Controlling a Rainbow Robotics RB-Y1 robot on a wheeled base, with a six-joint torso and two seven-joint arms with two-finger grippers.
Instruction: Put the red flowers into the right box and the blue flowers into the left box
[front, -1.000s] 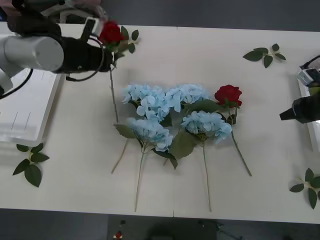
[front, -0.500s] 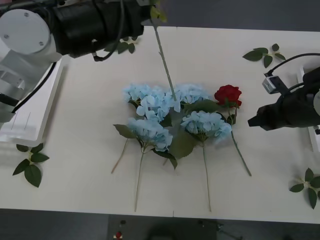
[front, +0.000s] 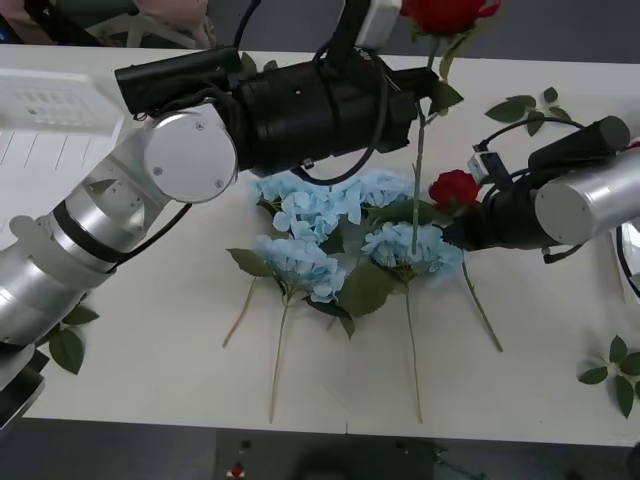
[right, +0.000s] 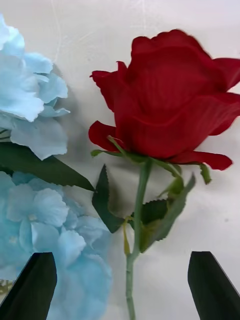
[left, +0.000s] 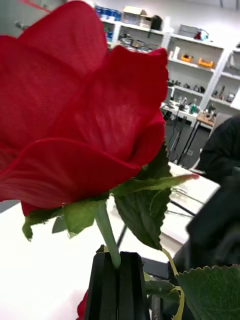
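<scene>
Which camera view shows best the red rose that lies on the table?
The right wrist view: the lying rose shows head, stem and leaves, between the open right gripper fingers. The front view shows it small beside the blue flowers. The left wrist view shows the other rose, held by the left gripper.

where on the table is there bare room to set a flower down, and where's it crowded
Free: the near-left table, between the leaf sprig and the blue flowers; also the near-right stretch beyond the lying red rose. Crowded: the middle, where the left gripper holds a rose and the open right gripper hovers.
</scene>
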